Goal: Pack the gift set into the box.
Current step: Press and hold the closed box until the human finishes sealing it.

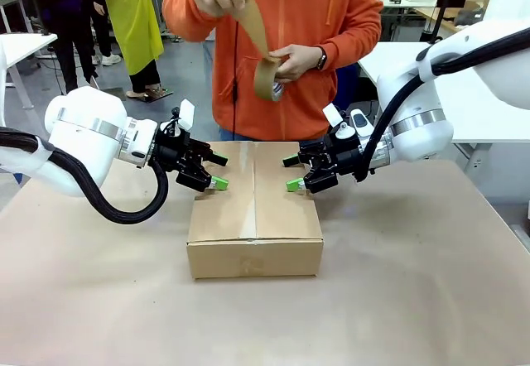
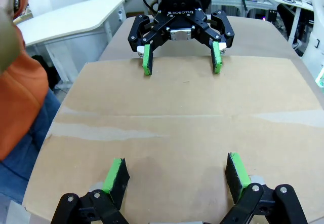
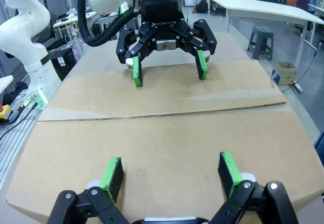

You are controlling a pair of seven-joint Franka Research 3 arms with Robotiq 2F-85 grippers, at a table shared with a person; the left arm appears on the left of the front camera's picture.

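The large brown cardboard box (image 1: 255,213) stands in the middle of the table with its top flaps folded shut. The gift set is hidden. My left gripper (image 1: 217,172) is open at the box's left edge, fingertips just over the top. My right gripper (image 1: 291,173) is open at the right edge, facing it. In the left wrist view my own gripper (image 2: 176,173) hovers over the closed flaps (image 2: 177,112) with the right gripper (image 2: 181,59) opposite. The right wrist view mirrors this: my right gripper (image 3: 171,172) near, left gripper (image 3: 168,69) far. Nothing is between either pair of fingers.
A person in an orange jacket (image 1: 281,43) stands at the far side, pulling a strip from a roll of brown tape (image 1: 267,76) with both hands above the box. The brown table surface (image 1: 414,300) lies around the box. White tables stand behind.
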